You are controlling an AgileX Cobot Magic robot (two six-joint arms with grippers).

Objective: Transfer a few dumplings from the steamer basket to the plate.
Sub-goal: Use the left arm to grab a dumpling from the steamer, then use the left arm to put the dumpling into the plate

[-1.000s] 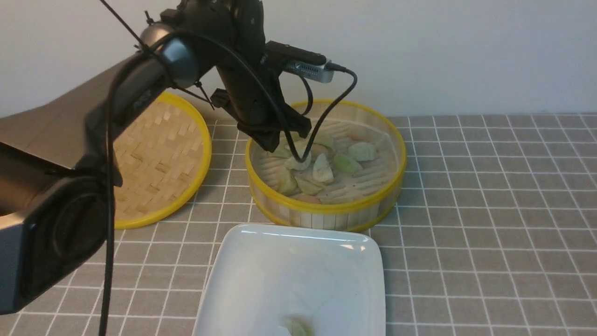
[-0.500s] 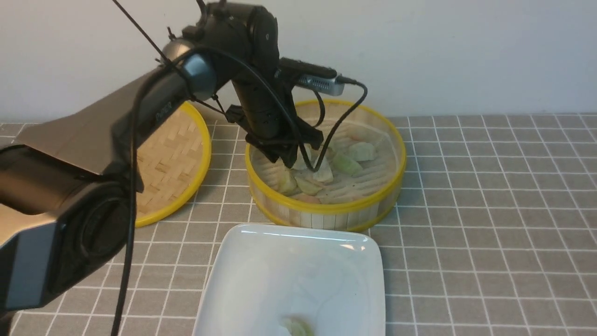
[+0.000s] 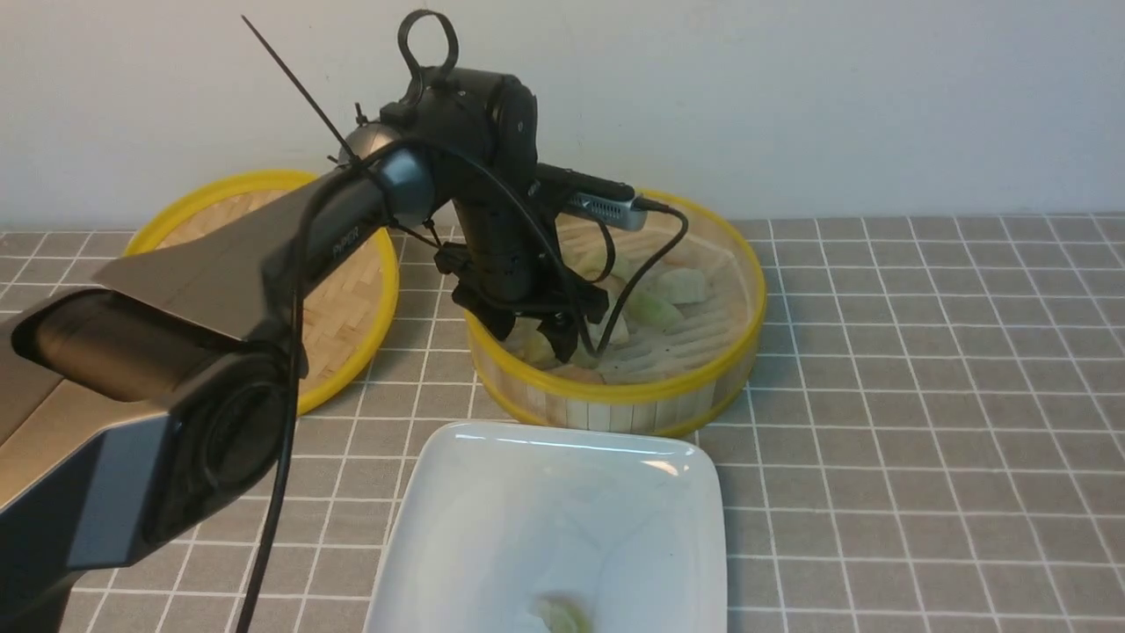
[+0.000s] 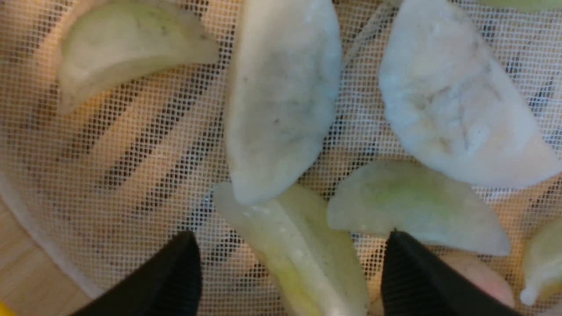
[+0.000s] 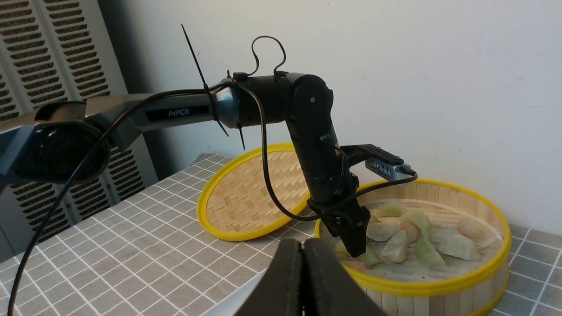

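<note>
Grid tablecloth [image 3: 923, 396]; plate [image 3: 545, 492] cut off; left pincer [image 3: 533, 338] spread over dumplings [image 3: 681, 286], hiding some; right pincer [image 5: 303, 263] closed.

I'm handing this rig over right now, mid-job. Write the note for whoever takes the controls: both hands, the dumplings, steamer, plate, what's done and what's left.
Left hand: open, lowered into the round bamboo steamer basket with yellow rims. A pale green crescent dumpling lies between its fingers, not gripped.
Right hand: shut, empty, back from the basket.
Things: the other green, white and pinkish dumplings lie inside the basket. The glossy white square plate sits in front of it.
Done: one pale green plated dumpling, at the plate's near edge.
Left: close on the dumpling, lift it, carry it to the plate, then repeat for a few more.
</note>
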